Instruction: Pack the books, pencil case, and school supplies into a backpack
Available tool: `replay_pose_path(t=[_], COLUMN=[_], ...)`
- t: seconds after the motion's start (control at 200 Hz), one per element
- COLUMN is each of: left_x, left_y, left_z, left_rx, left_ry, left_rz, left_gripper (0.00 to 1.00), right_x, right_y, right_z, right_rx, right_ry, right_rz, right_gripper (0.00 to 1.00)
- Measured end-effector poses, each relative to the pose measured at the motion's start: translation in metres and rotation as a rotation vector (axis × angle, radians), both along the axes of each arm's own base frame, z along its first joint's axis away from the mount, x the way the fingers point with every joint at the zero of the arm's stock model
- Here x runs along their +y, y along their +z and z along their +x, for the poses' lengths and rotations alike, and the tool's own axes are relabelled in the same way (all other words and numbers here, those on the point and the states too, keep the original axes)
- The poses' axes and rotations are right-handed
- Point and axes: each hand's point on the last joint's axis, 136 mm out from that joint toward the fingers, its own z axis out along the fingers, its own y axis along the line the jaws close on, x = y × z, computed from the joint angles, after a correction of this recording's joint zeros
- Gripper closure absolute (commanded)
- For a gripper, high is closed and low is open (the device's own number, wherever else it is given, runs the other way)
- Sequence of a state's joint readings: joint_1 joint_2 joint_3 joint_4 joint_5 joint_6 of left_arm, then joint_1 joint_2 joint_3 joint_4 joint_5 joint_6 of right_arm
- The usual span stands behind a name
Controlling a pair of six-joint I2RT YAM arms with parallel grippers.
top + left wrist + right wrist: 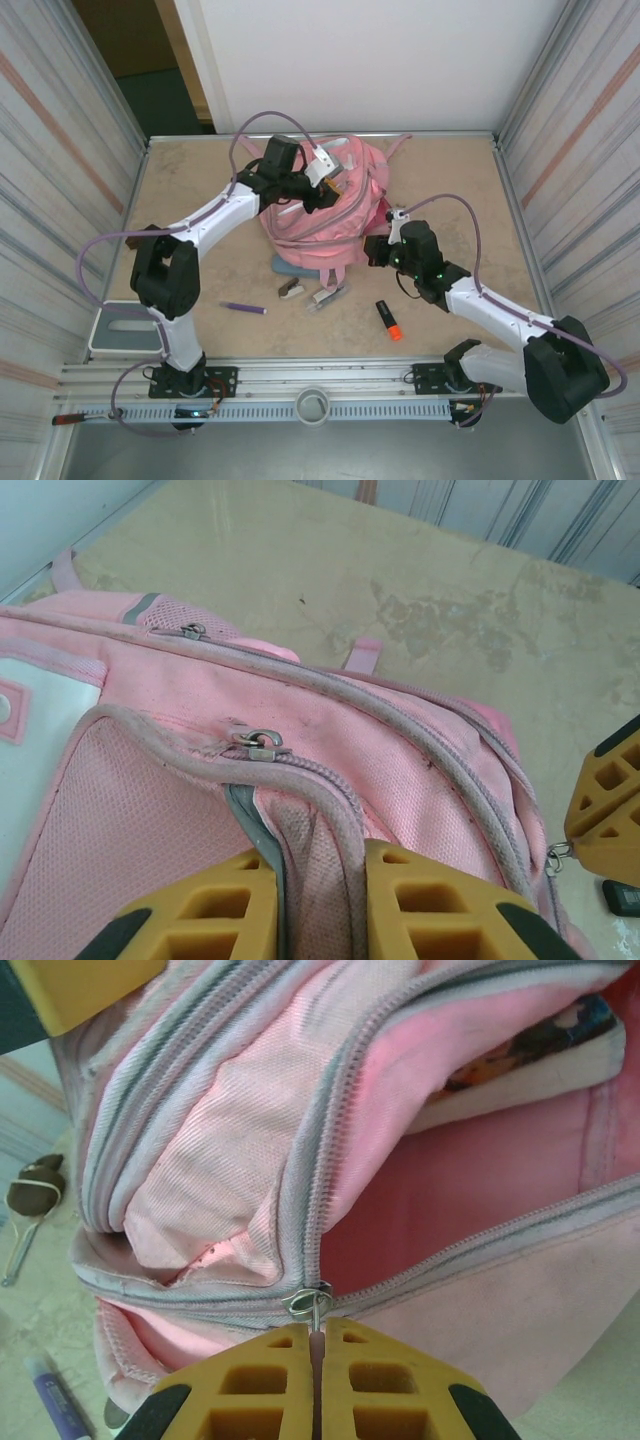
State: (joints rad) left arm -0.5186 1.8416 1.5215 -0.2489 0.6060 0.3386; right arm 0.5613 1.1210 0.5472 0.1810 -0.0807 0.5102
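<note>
The pink backpack (322, 208) lies mid-table with its main zip partly undone. My left gripper (320, 880) is shut on a fold of the backpack (330, 710) at a pocket's zip edge, near the top. The right gripper (317, 1335) is shut on the zipper pull (312, 1303) of the main compartment, at the bag's right side (378, 246). A colourful book (540, 1045) shows inside the opening. The blue-grey pencil case (290, 265) pokes out from under the bag's front. On the table lie a purple pen (243, 308), an orange-and-black highlighter (388, 320), a white-and-brown stapler-like piece (290, 290) and a clear clip-like piece (328, 296).
A brown lump with a cord (35, 1185) lies beside the bag. Corrugated walls (70, 150) close in both sides of the table. A grey-white tray (120, 330) sits at the front left by the left arm's base. A metal rail (320, 385) runs along the near edge.
</note>
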Motion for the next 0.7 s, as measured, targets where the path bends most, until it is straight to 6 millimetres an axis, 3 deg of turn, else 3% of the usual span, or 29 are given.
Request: replay_pose_path(t=[0.225, 0.501, 0.701], left_x=[0.002, 0.000, 0.000], left_y=[-0.003, 0.001, 0.003], left_z=[-0.001, 0.008, 0.010], left_rx=[0.010, -0.034, -0.058], left_ry=[0.001, 0.002, 0.007], left_rz=[0.015, 0.066, 0.096], left_gripper=[1.00, 1.00, 1.00], right_x=[0.011, 0.001, -0.004], right_y=[0.009, 0.032, 0.032], right_z=[-0.009, -0.015, -0.017], right_rx=[-0.049, -0.141, -0.145], right_ry=[0.039, 0.037, 0.027], right_rz=[-0.151, -0.283, -0.316], right_gripper=[1.00, 1.00, 1.00])
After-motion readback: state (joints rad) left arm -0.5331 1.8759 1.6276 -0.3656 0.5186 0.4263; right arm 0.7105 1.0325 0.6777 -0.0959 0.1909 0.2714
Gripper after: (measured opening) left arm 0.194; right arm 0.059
